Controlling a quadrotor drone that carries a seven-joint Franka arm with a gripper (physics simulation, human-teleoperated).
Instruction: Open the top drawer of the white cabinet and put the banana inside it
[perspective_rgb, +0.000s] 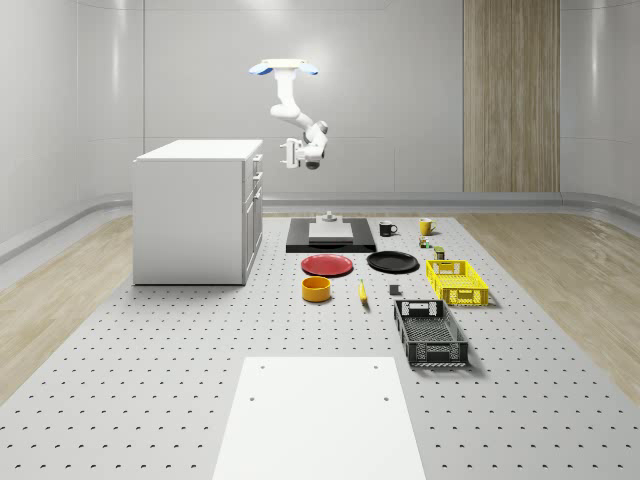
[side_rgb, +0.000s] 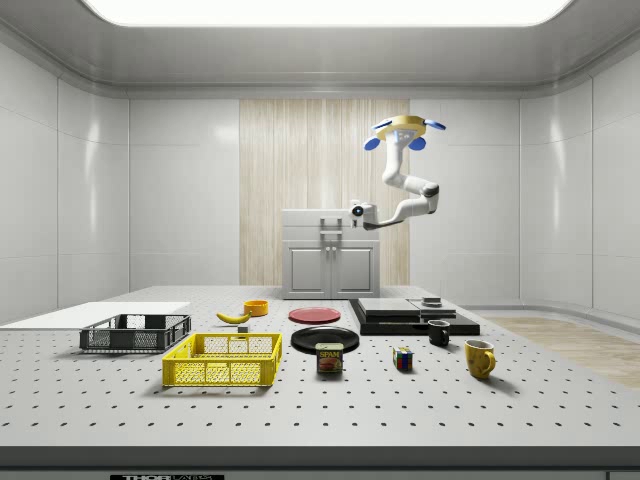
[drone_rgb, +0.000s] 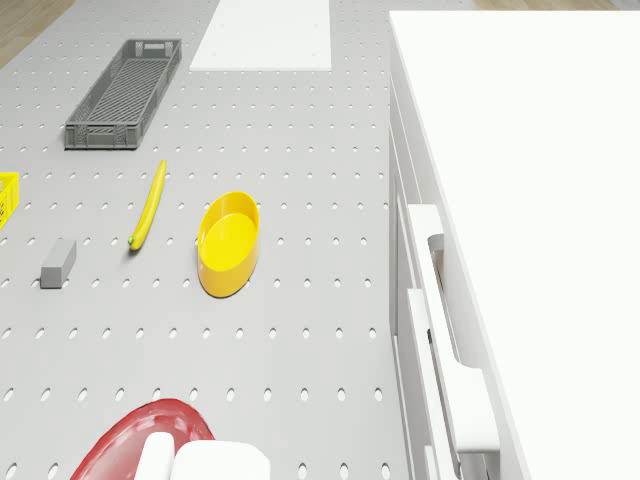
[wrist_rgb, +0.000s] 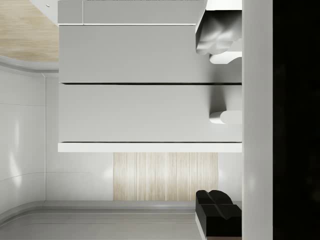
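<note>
The white cabinet (perspective_rgb: 195, 210) stands on the perforated floor with its drawer fronts toward the whole-scene view's right. All its drawers look closed. The drone (perspective_rgb: 285, 68) hovers higher than the cabinet top, just off that front. Its arm hangs down, and my gripper (perspective_rgb: 288, 153) points at the top drawer handle (side_rgb: 332, 222) from a short gap, open and holding nothing. In the wrist view, one fingertip shows beside the lower drawer's handle and a dark one past the cabinet's top edge. The yellow banana (perspective_rgb: 362, 291) (drone_rgb: 148, 205) lies flat on the floor, well below and away from the gripper.
A yellow bowl (drone_rgb: 229, 243) sits between the banana and the cabinet, with a red plate (perspective_rgb: 327, 265) and a black plate (perspective_rgb: 392, 262) behind. A grey crate (perspective_rgb: 430, 333), a yellow crate (perspective_rgb: 457, 281), a small grey block (drone_rgb: 58, 262) and mugs lie farther right, and a black slab (perspective_rgb: 331, 235) lies behind the plates.
</note>
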